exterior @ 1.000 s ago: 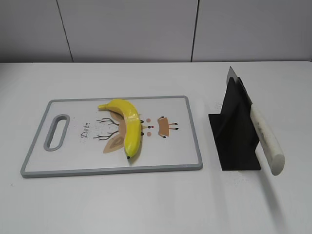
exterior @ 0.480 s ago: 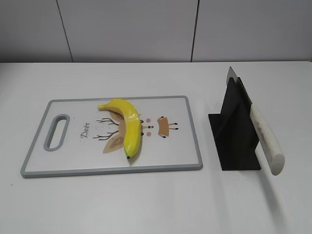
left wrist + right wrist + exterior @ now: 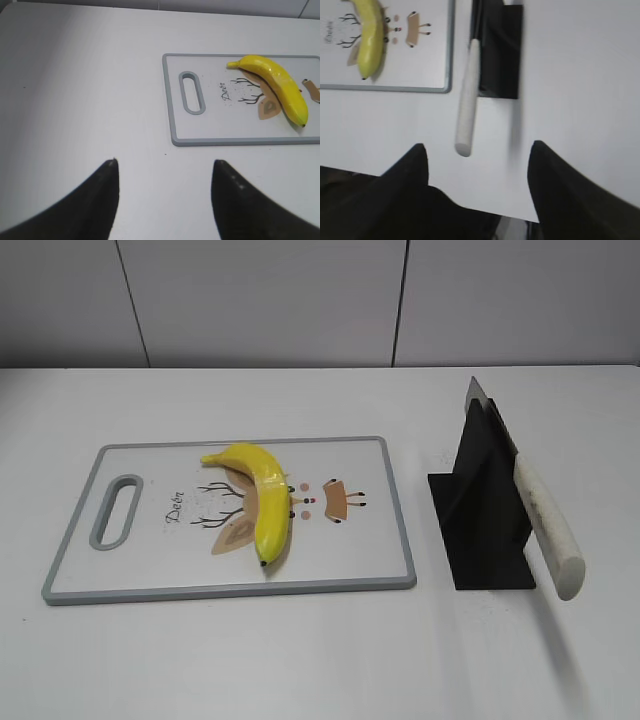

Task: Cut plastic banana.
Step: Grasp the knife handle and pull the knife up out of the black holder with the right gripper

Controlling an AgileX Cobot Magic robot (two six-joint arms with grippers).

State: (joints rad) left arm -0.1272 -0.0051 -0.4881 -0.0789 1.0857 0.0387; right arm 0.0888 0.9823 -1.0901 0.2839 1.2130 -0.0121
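Observation:
A yellow plastic banana point(image 3: 262, 499) lies on a white cutting board with a grey rim point(image 3: 400, 510); both also show in the left wrist view, banana point(image 3: 277, 86) and board point(image 3: 170, 100), and in the right wrist view, banana point(image 3: 370, 42). A knife with a white handle point(image 3: 546, 525) rests slanted in a black stand point(image 3: 485, 505), handle toward the front; it shows in the right wrist view point(image 3: 467, 102). My left gripper point(image 3: 165, 162) is open over bare table, left of the board. My right gripper point(image 3: 476, 146) is open, just in front of the knife handle's end. Neither gripper shows in the exterior view.
The white table point(image 3: 300, 660) runs to a grey panelled wall point(image 3: 300, 300) at the back. The black stand point(image 3: 500, 55) sits right of the board.

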